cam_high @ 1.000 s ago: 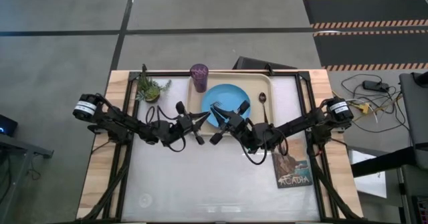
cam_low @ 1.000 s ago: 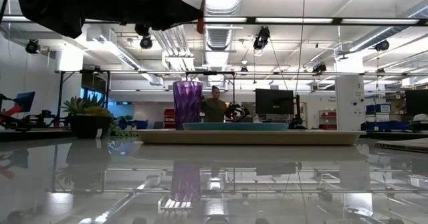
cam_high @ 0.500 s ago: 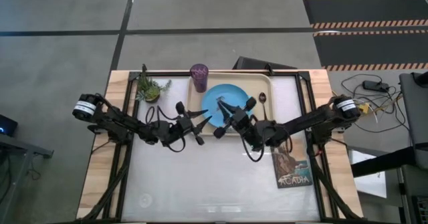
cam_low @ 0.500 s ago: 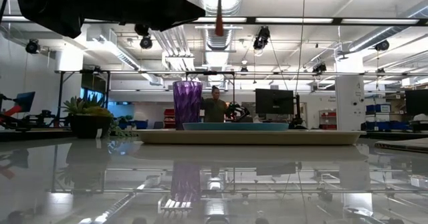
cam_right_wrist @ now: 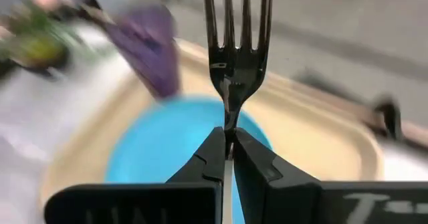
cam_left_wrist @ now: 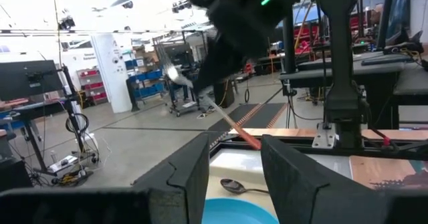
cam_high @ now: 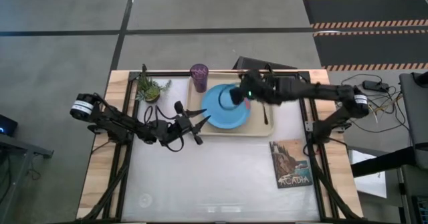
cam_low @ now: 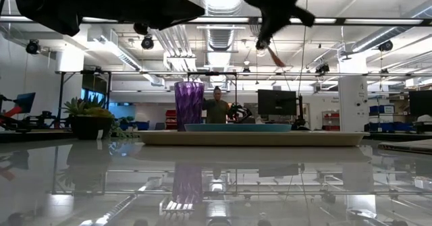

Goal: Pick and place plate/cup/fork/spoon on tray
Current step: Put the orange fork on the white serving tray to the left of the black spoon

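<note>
Right gripper (cam_right_wrist: 229,140) clamped on our fork (cam_right_wrist: 236,43), above the plate (cam_high: 225,107) on the tray (cam_high: 261,122), our left gripper (cam_high: 199,129) spread open beside the tray

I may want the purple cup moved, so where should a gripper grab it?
Probably the ribbed side wall near the rim, descending from above with jaws straddling it: the cup stands upright in the tray's corner, plate close beside it, leaving little room for a sideways approach.

Grey concrete floor (cam_high: 200,10) with dark seams, hazard-striped mats (cam_high: 364,23) at one corner. Open workshop behind: white ceiling ducting (cam_low: 223,30), strip lights, monitors (cam_low: 277,102), possibly shelving further back.
</note>
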`<move>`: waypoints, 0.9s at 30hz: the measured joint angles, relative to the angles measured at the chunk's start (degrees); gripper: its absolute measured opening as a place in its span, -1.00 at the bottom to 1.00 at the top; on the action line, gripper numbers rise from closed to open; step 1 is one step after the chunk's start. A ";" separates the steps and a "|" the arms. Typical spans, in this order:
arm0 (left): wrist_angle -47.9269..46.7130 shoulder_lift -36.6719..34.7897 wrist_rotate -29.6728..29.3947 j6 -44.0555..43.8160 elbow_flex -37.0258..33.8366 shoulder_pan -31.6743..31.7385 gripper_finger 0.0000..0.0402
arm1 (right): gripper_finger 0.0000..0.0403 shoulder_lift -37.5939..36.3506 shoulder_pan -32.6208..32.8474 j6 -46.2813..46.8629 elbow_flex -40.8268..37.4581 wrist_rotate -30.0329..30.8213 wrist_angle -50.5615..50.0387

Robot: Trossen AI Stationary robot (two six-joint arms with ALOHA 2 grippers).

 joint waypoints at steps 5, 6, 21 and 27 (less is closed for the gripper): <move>-0.47 -0.12 -0.03 0.45 -0.11 0.00 -0.41 | -0.96 0.99 -9.33 4.88 -0.25 -18.29 -8.61; -1.04 -0.24 -0.22 0.47 -0.13 0.00 -0.41 | -0.96 1.20 -10.81 5.41 -0.61 -22.07 -9.63; -6.70 -3.82 -5.77 1.81 -0.31 -0.59 -0.41 | -0.96 3.28 -24.89 10.46 -12.58 -45.27 -15.24; -10.65 -8.40 -6.24 1.55 -1.66 -0.72 -0.41 | -0.96 3.28 -26.57 11.72 -20.02 -49.27 -7.38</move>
